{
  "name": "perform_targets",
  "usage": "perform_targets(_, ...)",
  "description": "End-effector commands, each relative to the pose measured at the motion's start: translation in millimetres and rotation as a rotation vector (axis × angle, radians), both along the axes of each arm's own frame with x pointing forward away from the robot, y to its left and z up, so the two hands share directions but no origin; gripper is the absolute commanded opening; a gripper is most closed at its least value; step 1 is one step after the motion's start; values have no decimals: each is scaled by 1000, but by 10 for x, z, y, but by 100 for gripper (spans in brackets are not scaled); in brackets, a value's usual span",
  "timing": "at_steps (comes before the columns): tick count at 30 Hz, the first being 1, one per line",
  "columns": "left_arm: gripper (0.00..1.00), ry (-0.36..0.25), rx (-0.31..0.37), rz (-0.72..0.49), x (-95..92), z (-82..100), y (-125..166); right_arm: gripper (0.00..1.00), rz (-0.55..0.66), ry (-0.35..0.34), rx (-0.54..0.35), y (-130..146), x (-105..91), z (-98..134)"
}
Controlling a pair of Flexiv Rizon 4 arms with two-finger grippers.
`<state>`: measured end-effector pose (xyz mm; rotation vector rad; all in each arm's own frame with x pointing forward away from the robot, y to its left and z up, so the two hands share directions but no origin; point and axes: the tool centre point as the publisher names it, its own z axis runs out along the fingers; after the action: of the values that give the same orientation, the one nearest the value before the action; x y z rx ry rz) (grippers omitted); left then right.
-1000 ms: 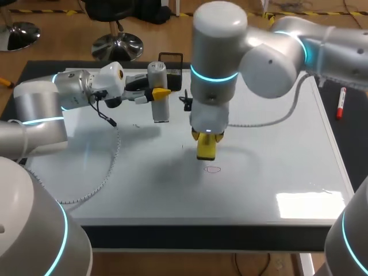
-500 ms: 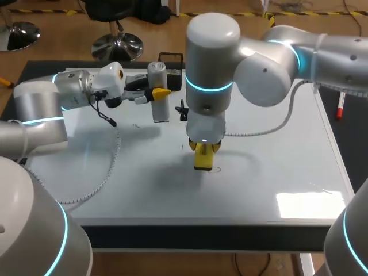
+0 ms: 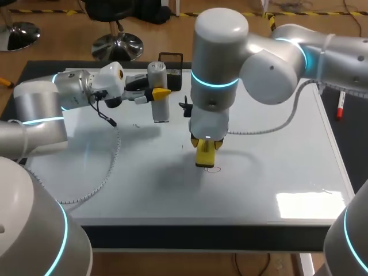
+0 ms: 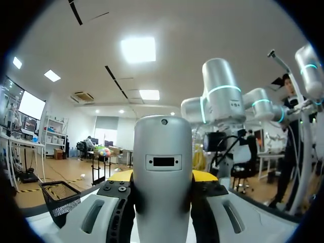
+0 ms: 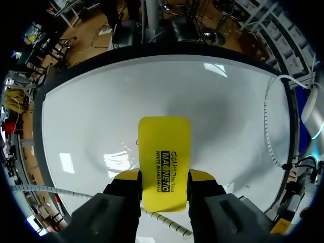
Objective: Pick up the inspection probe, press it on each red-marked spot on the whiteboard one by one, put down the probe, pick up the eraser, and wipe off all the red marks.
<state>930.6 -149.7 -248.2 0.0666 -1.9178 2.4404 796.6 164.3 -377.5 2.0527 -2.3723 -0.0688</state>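
The grey cylindrical inspection probe hangs upright above the back of the whiteboard, with my left gripper shut on it. In the left wrist view the probe fills the space between the yellow-tipped fingers. My right gripper is shut on the yellow eraser, which hangs over the board's middle. A small red mark shows just at the eraser's lower edge. In the right wrist view the eraser points down at the board, and a bit of the red mark peeks out beside it.
A black wire basket stands at the board's back edge, and a small black clip is fixed to my right wrist. A red marker pen lies on the dark mat right of the board. Faint smudges show left of centre.
My right arm has brought the eraser a little toward the front, over the red mark. The left arm has kept still with the probe.
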Motion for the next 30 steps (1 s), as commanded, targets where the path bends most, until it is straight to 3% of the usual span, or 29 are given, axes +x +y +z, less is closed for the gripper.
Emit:
perform_targets(1,0,-1,0,3,-6,11,-2,0,2,-3,-2,-13,-2,13)
perform_targets(8,0,-1,0,3,-6,11,-2,0,4,-3,2,-8,-10,10)
perform_targets(21,0,-1,0,3,-6,11,-2,0,0,32,-3,-10,-225,-278)
perform_targets(30,0,-1,0,3,-6,11,-2,0,8,32,-2,31,-231,-416)
